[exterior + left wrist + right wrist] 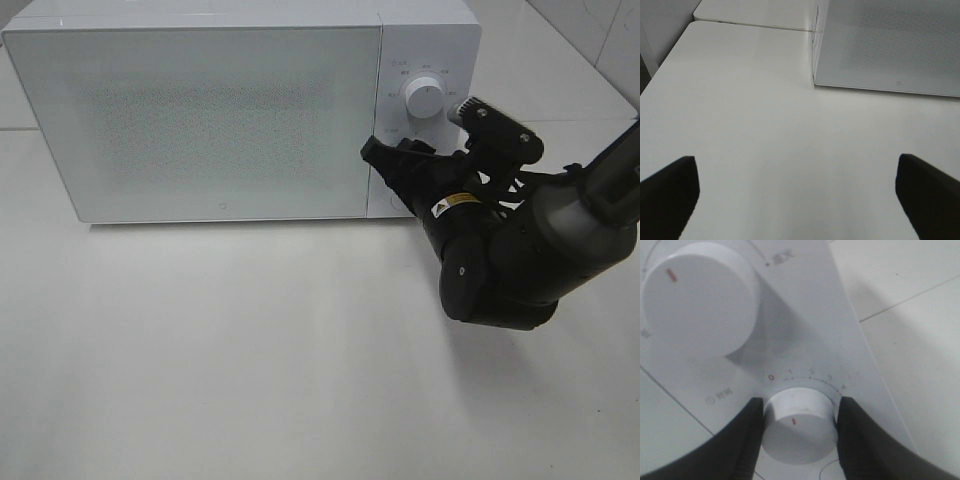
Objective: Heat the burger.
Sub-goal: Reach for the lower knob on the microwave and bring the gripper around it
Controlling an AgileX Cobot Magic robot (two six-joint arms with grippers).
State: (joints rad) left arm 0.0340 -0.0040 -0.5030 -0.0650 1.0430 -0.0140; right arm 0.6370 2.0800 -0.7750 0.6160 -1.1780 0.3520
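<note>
While the high view hides the lower knob behind the right gripper, the wrist view shows its fingers clamped on that knob's sides. The burger is visible nowhere, and the microwave door is closed. The left gripper hangs spread wide over the table.

Digits 0, 1, 2, 3, 4 round lower knob on microwave panel, other txt unreadable
</note>
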